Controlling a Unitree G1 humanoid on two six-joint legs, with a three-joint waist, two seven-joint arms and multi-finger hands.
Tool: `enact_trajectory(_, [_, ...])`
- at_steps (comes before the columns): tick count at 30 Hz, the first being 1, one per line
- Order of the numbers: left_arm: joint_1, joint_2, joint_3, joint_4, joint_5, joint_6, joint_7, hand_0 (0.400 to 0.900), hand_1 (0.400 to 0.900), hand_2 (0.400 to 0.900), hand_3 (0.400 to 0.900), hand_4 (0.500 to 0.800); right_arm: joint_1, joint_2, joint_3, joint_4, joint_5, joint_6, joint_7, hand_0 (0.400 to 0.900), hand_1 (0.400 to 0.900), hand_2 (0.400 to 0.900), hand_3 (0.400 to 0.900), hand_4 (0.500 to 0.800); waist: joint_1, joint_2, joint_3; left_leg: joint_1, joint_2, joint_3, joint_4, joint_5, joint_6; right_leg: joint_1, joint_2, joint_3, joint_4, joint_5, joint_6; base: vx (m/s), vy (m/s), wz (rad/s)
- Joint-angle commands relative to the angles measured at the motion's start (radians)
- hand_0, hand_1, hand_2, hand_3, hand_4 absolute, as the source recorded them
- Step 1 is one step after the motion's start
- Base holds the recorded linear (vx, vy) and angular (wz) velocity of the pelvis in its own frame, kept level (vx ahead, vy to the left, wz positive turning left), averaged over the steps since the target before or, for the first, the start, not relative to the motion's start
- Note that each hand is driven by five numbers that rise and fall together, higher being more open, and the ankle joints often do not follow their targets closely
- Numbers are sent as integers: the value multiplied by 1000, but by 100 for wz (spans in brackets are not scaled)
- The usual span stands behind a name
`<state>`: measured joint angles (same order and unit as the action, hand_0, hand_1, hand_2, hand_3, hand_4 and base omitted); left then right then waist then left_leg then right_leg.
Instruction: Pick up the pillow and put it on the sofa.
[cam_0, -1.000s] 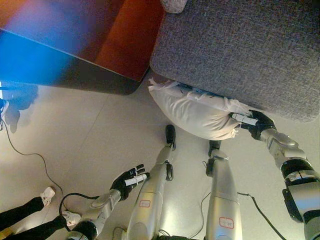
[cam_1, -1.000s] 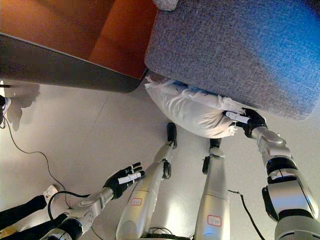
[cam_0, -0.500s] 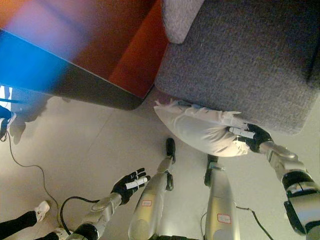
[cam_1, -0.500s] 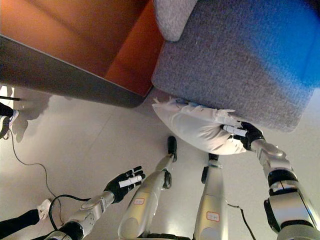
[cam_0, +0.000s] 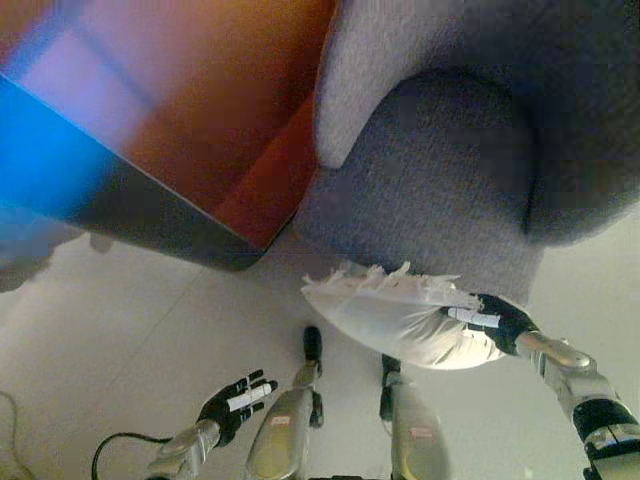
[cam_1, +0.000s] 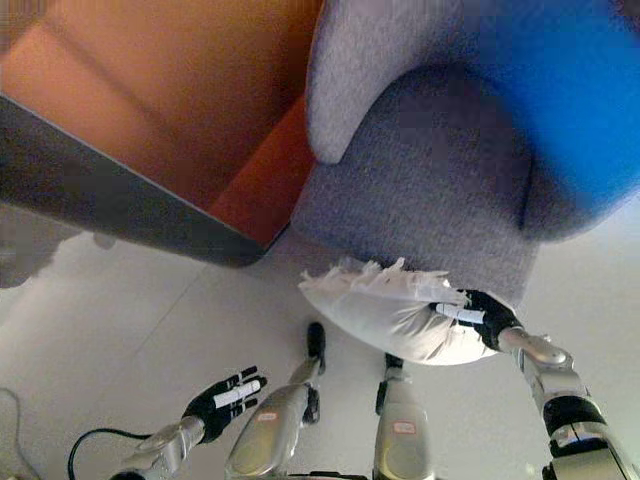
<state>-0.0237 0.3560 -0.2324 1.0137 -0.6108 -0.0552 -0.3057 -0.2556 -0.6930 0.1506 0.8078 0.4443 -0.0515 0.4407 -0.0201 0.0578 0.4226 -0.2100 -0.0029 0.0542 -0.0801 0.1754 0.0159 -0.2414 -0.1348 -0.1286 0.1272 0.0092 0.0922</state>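
A white pillow with a frilled edge hangs in front of the lower front of the grey sofa, off the floor. My right hand is shut on the pillow's right end and holds it up. It also shows in the right eye view with the pillow. My left hand is open and empty, low at the lower left above the floor. The sofa's seat cushion and a lighter grey armrest show above the pillow.
An orange-brown wall panel with a dark base strip stands to the left of the sofa. Pale tiled floor spreads below it.
The camera has tilted up, so more of the sofa shows. My right hand has lifted the pillow higher against the sofa's front. My left hand stays open and low.
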Motion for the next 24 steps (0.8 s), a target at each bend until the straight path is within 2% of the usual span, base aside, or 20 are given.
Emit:
enact_trajectory(1, [81,10,17,91,71,21,14,900,900,900,900,800,-26,-36,-77,-167,43,-58,103,400,400,400,400,500,-7,-37,-141,79,-34,73,90,-211,-54,43,8,-43,-55,0,28,111,-6,0])
enact_trajectory(10, [95,-18,65,169,131,94,43,900,900,900,900,800,-18,-93,-100,-373,-19,65,136,400,400,400,400,500,-17,-90,-248,183,-24,87,36,-217,-53,151,29,-46,-108,2,26,92,-10,0])
enact_trajectory(14, [98,-29,70,197,163,124,69,900,900,900,900,800,-69,-188,-95,-386,-47,106,146,400,400,400,400,500,-11,-116,-282,221,-18,89,27,-222,-54,197,35,-54,-125,2,22,96,-16,3])
enact_trajectory(20, [91,-30,57,241,177,157,78,900,900,900,900,800,-289,-351,-49,-299,55,172,165,400,400,400,400,500,5,-145,-323,257,-14,93,22,-230,-57,241,45,-56,-144,2,20,90,-14,0])
enact_trajectory(21, [87,-28,48,249,176,160,81,900,900,900,900,800,-396,-394,-13,-239,82,200,167,400,400,400,400,500,14,-155,-335,266,-13,91,19,-232,-58,253,48,-58,-149,2,19,98,-13,2])
enact_trajectory(24, [88,-32,37,259,178,163,86,900,900,900,900,800,-562,-446,56,-136,170,242,164,400,400,400,400,500,26,-167,-349,278,-12,84,14,-232,-59,270,56,-58,-156,1,17,78,-19,4])
